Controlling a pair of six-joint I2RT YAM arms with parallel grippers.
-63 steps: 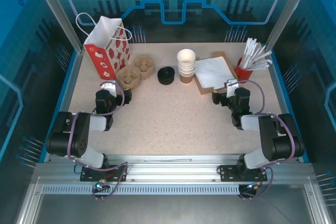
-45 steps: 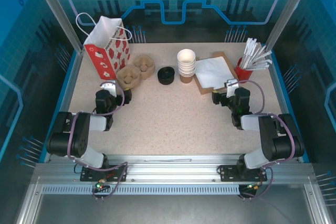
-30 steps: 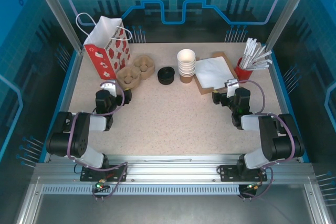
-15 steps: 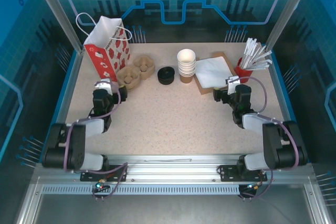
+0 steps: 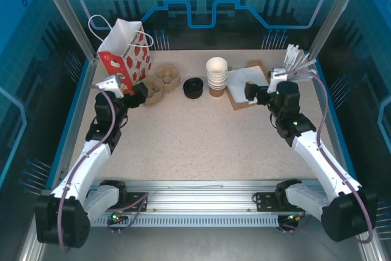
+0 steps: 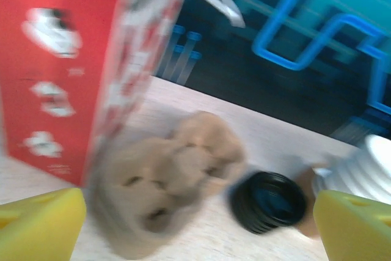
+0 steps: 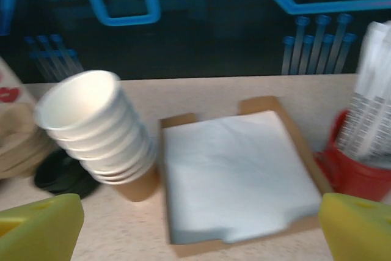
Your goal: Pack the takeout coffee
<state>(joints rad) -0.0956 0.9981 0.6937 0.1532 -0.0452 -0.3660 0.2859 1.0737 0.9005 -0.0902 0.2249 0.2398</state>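
My left gripper (image 5: 135, 93) and right gripper (image 5: 248, 92) both have fingers wide apart, empty. The takeout coffee is not made up yet, I judge: the stack of cups (image 5: 216, 76) stands midway along the far edge of the worktop (image 5: 201, 142), black lids (image 5: 193, 87) just left of it. In my blurred left view the pulp carrier (image 6: 165, 181) seems to touch the red bag (image 6: 55, 71) by the far left corner. Next I need one cup off that stack, gripped squarely.

near tabletop (image 5: 201, 145) open; bag (image 5: 125, 53) and cups (image 5: 216, 73) behind.
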